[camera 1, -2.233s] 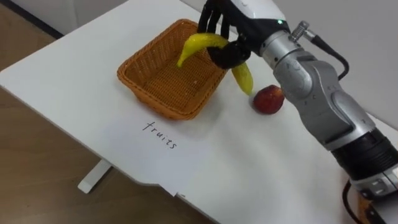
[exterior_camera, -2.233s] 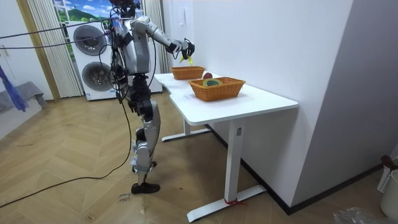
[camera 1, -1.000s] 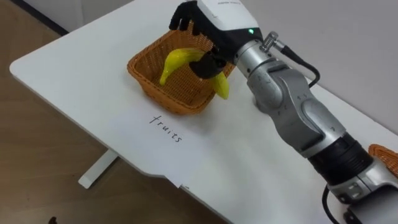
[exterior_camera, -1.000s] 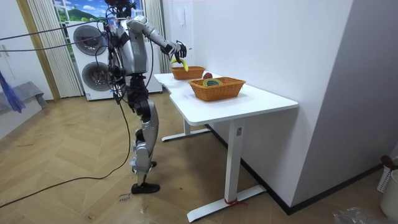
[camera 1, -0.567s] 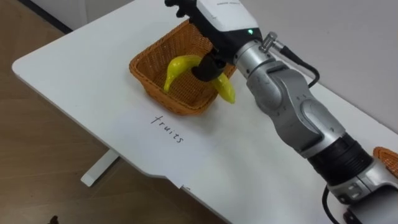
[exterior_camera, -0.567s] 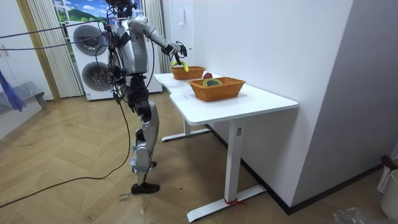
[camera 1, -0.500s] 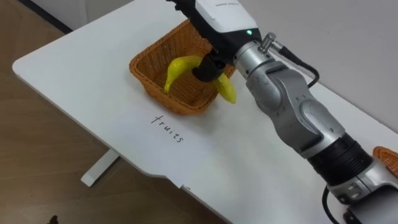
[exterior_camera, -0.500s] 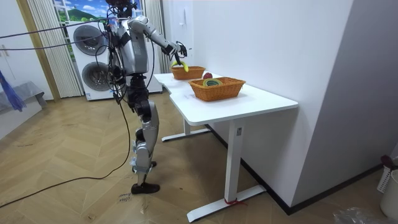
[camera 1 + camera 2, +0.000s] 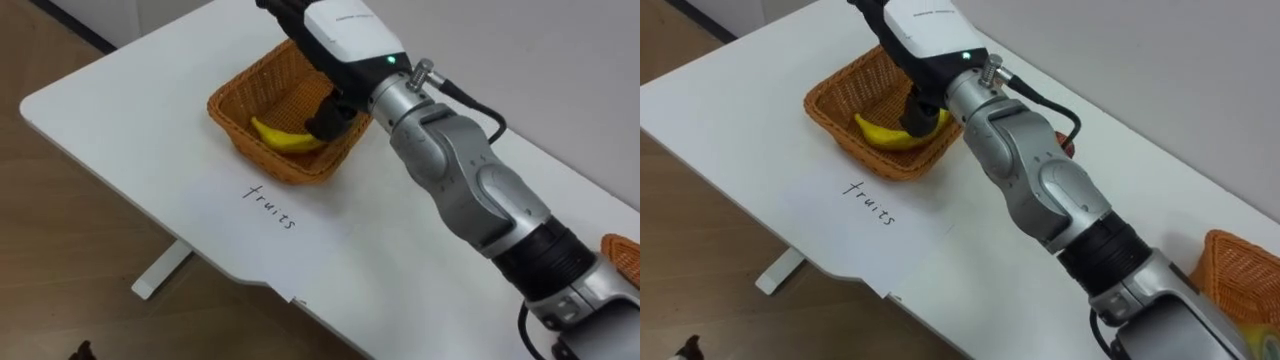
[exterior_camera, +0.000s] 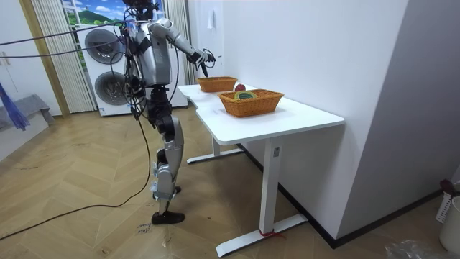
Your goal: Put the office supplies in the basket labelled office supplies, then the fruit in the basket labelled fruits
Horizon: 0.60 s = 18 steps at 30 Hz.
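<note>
White tabletop carries, in the left eye view, an orange woven wicker basket with a curved yellow banana lying inside; the robot's right hand hangs over it, fingers loose, holding nothing. Room view: the robot stands at the table's far end, a second wicker basket nearer the camera. Right eye view: handwritten "fruits" lies just before the basket. On pulling back, I reckon the low thumb could snag the rim and drag the light basket

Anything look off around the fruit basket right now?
Nothing stands out. The banana lies flat inside the fruit basket, which sits upright on the white table behind its handwritten label. The right hand hovers over the basket, open.
</note>
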### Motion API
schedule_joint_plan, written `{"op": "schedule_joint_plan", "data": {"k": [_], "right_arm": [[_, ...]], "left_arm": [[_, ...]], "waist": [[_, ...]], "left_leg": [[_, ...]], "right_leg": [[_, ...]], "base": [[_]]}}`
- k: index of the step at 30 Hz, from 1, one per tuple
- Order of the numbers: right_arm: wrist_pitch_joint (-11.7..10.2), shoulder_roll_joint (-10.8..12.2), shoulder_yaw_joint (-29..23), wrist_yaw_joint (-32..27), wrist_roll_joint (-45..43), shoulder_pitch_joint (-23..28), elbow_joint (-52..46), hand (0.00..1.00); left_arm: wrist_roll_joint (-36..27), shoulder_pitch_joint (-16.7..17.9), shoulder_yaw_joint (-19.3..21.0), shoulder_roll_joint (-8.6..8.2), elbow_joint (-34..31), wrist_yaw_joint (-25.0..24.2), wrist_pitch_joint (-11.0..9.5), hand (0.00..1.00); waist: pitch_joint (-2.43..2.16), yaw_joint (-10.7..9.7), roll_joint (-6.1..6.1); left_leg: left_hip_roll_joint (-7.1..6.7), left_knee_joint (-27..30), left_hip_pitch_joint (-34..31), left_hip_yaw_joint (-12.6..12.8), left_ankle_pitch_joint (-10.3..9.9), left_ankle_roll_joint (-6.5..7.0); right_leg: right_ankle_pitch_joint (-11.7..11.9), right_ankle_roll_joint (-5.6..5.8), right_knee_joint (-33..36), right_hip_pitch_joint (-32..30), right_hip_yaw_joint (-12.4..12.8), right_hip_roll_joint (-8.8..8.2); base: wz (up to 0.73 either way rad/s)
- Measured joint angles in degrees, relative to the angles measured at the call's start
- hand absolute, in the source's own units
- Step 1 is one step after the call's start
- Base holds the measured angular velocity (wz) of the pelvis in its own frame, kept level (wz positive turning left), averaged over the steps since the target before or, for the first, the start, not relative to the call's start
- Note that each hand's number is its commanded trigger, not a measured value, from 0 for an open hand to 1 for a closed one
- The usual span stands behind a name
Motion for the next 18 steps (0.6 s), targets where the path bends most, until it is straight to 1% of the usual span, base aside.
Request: {"op": "schedule_joint_plan", "data": {"k": [6,7,10,13,14,18], "right_arm": [[-0.1,0.0,0.1,0.1,0.0,0.0,0.1,0.0],[0.0,0.0,0.3,0.2,0.0,0.0,0.3,0.0],[0.0,0.0,2.1,0.7,0.7,0.0,1.8,0.0],[0.1,0.0,4.5,1.4,1.8,0.0,4.9,0.0],[0.0,0.1,4.7,1.8,2.3,0.0,6.2,0.0],[-0.1,-0.5,4.6,2.4,5.4,0.0,6.4,0.0]], "left_arm": [[0.4,-0.1,-0.2,0.09,-0.5,0.1,0.0,0.0],[0.4,-0.1,-0.6,0.25,-0.5,0.1,0.0,0.0],[0.4,-0.1,-1.2,0.43,-0.5,0.1,0.0,0.0],[0.4,-0.4,-1.4,0.61,-0.5,0.1,0.0,0.0],[0.4,-0.4,-1.6,0.77,-0.5,0.1,0.0,0.0],[0.4,-0.3,-1.3,0.73,0.1,0.3,0.0,0.0]], "waist": [[-0.05,0.1,0.28],[-0.07,0.1,0.33],[-0.09,0.4,0.3],[-0.1,1.3,0.26],[-0.11,1.6,0.22],[-0.15,1.6,0.13]], "left_leg": [[0.0,0.0,0.0,0.0,0.0,0.0],[0.0,0.1,0.1,0.0,0.0,0.0],[0.0,0.0,0.2,0.0,0.0,0.0],[0.0,0.1,0.2,0.0,0.0,0.0],[0.01,0.1,0.1,-0.1,0.0,0.0],[-0.05,0.0,0.1,-0.4,0.0,0.0]], "right_leg": [[0.0,0.0,0.0,0.1,-0.2,0.0],[0.0,0.0,0.0,0.1,-0.6,-0.01],[0.0,0.0,0.0,0.1,-0.5,-0.03],[0.0,0.0,0.0,0.1,-0.4,-0.04],[0.0,0.0,0.0,0.1,-0.4,-0.05],[0.0,0.0,0.0,0.2,-0.5,-0.04]], "base": [[0.0],[0.0],[0.0],[0.0],[0.0],[0.04]]}}
